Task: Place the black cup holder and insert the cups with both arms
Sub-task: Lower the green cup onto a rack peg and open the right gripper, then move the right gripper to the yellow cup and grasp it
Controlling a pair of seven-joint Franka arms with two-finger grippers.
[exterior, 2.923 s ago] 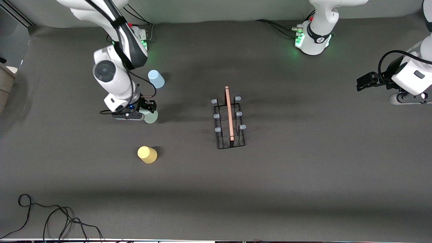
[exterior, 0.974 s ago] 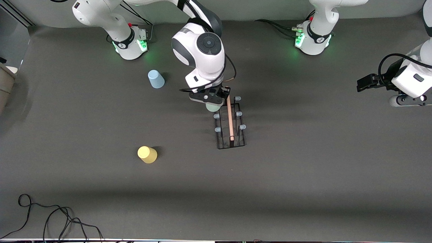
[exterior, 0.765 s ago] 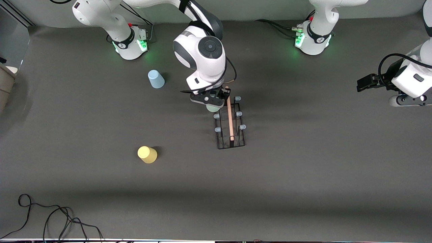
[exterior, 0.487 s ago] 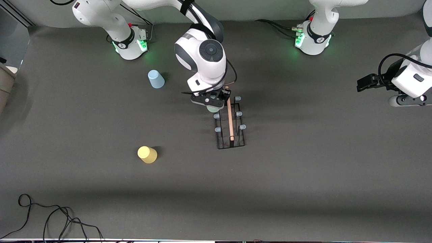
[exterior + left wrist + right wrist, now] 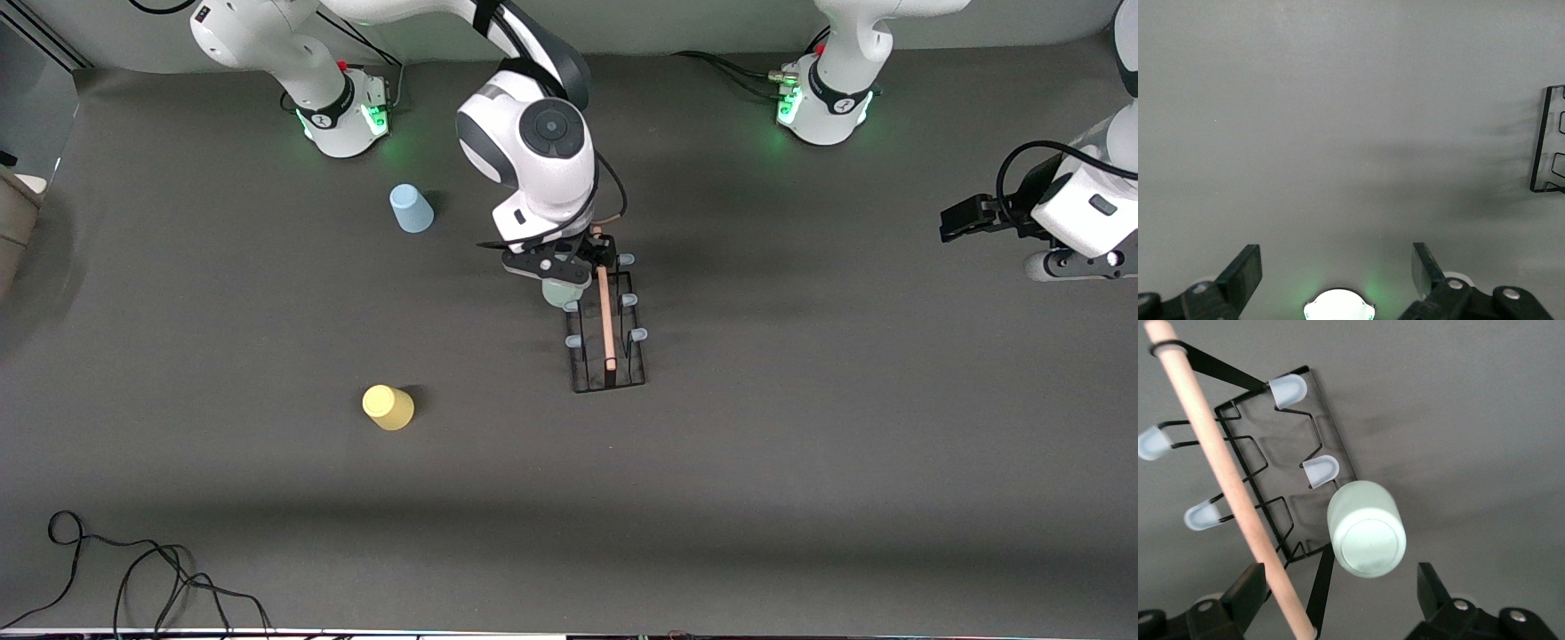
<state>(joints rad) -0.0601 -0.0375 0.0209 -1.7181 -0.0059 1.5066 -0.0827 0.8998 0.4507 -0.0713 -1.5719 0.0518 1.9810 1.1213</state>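
The black cup holder point(image 5: 605, 320) stands mid-frame on the counter point(image 5: 800, 444). At its upper end the right gripper point(image 5: 558, 267) has its fingers spread, so the pale green cup point(image 5: 1367, 528) likely hangs on a prong. At the right edge, the left gripper point(image 5: 1335, 273) waits, fingers spread. Blue cup point(image 5: 411, 208) and yellow cup point(image 5: 388, 407) sit unplaced at left.

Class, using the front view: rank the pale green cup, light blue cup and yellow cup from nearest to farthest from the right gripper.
1. Pale green cup: on a prong of the black cup holder, directly under the right gripper.
2. Light blue cup: on the table, toward the right arm's base.
3. Yellow cup: on the table, nearest the front camera.
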